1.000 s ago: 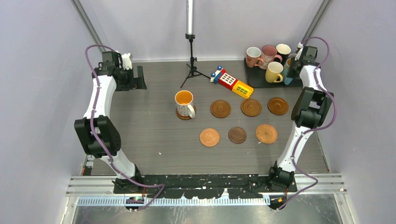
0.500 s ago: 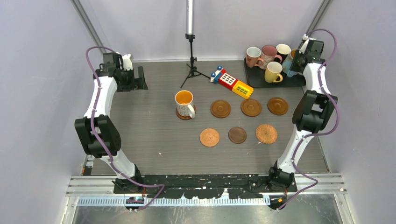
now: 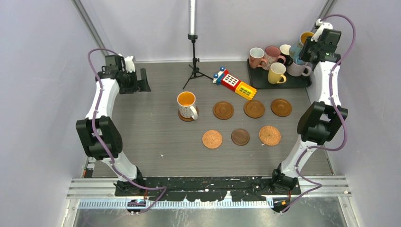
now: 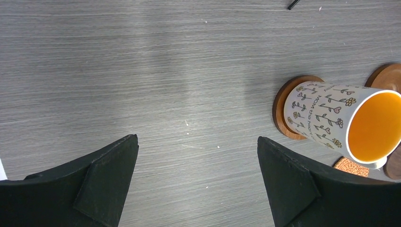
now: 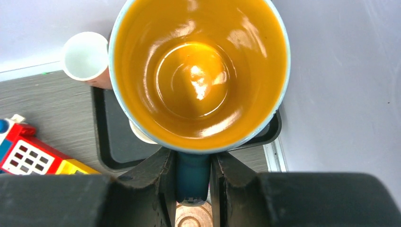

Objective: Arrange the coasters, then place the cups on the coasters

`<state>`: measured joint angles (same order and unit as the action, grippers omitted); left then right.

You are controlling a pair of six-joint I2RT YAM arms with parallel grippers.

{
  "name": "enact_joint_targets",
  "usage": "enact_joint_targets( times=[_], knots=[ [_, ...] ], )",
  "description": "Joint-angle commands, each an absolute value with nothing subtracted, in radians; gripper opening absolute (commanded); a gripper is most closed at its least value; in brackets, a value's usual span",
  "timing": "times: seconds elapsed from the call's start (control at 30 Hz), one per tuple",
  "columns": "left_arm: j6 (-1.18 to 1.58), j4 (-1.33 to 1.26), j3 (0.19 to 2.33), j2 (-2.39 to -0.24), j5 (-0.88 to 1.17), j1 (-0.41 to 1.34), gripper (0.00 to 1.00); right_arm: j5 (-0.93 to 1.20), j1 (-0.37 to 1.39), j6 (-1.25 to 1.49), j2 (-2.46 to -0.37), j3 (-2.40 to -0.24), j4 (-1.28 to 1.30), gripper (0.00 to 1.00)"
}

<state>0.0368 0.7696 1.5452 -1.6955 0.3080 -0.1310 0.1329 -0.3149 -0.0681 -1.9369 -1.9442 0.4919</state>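
Between my right gripper's [image 5: 193, 163] fingers sits the blue mug's [image 5: 198, 71] handle, pinched tight, the mug hanging above the black tray [image 5: 101, 137]. My left gripper [image 4: 196, 184] is spread wide, holding nothing. Ahead to its right, the white mug [image 4: 321, 113] lettered "MOM" stands on a coaster [image 4: 280, 111].
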Motion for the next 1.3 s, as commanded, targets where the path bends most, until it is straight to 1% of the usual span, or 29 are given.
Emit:
enact_joint_targets(
  times=[0.0,0.13,0.27,0.4,0.63,0.8,0.97,1.17,1.27],
  knots=[
    [0.014,0.726,1.522,-1.643,0.333,-0.135,1.00,0.206,-0.264,-0.068,-1.770,-2.014,0.379,0.00],
    [0.005,0.724,1.500,-1.619,0.330,-0.135,1.00,0.234,-0.196,-0.081,-1.694,-1.942,0.380,0.00],
    [0.005,0.727,1.487,-1.600,0.333,-0.137,1.00,0.259,-0.103,-0.084,-1.602,-1.816,0.362,0.00],
    [0.005,0.741,1.481,-1.583,0.331,-0.137,1.00,0.266,0.031,-0.094,-1.499,-1.651,0.330,0.00],
    [0.010,0.747,1.465,-1.564,0.341,-0.137,1.00,0.252,0.222,-0.132,-1.351,-1.320,0.175,0.00],
    [0.005,0.764,1.462,-1.547,0.333,-0.137,1.00,0.236,0.318,-0.133,-1.306,-1.140,0.099,0.00],
    [-0.024,0.777,1.445,-1.529,0.318,-0.137,1.00,0.203,0.379,-0.151,-1.289,-1.015,0.029,0.00],
    [-0.025,0.787,1.437,-1.516,0.305,-0.137,1.00,0.214,0.408,-0.202,-1.321,-0.922,-0.085,0.00],
    [-0.027,0.788,1.436,-1.514,0.302,-0.137,1.00,0.219,0.410,-0.213,-1.350,-0.911,-0.108,0.00]
  ],
)
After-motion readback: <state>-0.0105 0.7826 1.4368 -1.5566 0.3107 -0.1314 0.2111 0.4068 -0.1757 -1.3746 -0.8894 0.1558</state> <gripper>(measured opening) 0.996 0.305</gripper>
